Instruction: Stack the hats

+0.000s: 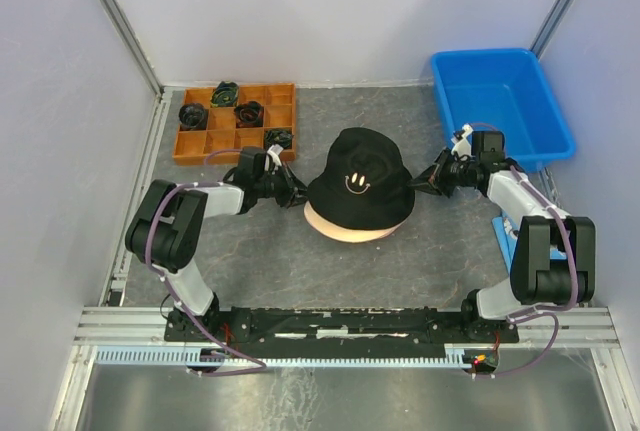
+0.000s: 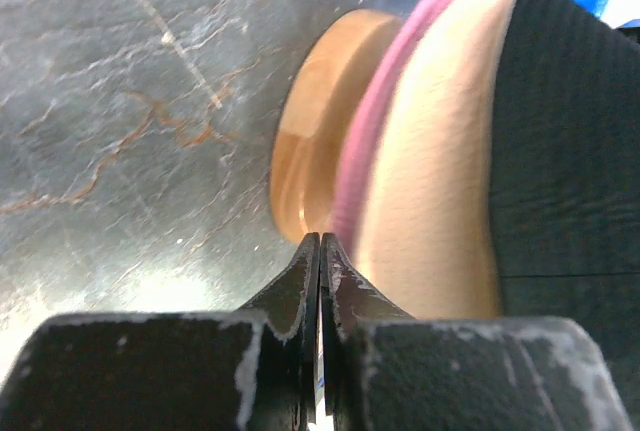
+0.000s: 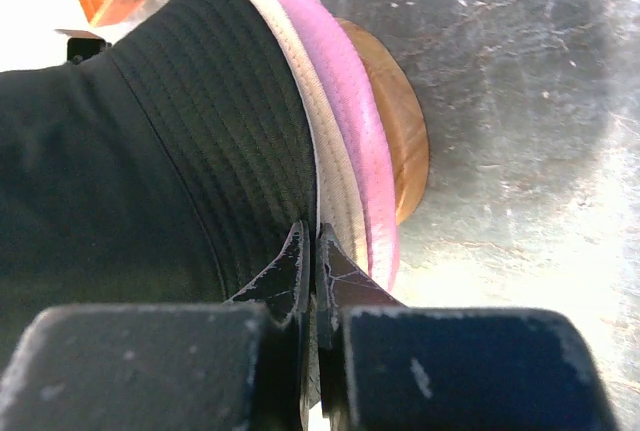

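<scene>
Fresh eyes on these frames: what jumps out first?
The black smiley hat at centre, topping a beige hat and a pink hat on a wooden stand. The left end effector and right end effector sit shut at the brims on opposite sides. A blue bin stands far right, an orange tray far left.

Pale walls (image 1: 300,11) enclose a grey marbled tabletop (image 1: 300,261).

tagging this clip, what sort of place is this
Likely a robot lab test cell: plain white panel walls, arms bolted to a metal rail, and staged props like the blue bin and orange divider tray.
</scene>
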Tool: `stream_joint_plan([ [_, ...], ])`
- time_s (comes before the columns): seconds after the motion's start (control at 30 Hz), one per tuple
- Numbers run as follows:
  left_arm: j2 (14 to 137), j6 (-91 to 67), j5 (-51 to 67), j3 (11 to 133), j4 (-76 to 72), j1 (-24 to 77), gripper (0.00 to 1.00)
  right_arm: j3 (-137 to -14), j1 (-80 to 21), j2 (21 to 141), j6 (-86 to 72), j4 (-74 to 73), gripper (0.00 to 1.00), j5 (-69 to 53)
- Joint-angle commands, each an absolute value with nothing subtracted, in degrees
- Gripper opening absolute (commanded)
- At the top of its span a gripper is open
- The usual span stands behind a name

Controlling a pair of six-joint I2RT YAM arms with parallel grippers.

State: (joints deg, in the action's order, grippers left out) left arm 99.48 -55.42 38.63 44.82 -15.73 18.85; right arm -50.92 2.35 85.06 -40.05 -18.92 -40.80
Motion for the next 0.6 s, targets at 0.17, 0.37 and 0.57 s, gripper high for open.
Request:
stream_joint_plan([
  [0.17, 94.58, -52.73, 37.25, 46.6, -12.63, 19.51, 0.04, -50.97, 2.86, 82.64, -35.19, -22.78, 0.0, -35.36],
  [0.37, 87.99, -54.27, 34.32, 46.03, -7.82, 15.03, 0.12, -52.26, 2.86, 80.62, -36.14, -21.91, 0.0, -36.25],
  [0.57, 79.76, -55.22, 33.02, 45.24, -3.63, 7.92, 0.15, -53.88, 2.88, 78.51, -36.72, -21.79, 0.0, -36.56],
])
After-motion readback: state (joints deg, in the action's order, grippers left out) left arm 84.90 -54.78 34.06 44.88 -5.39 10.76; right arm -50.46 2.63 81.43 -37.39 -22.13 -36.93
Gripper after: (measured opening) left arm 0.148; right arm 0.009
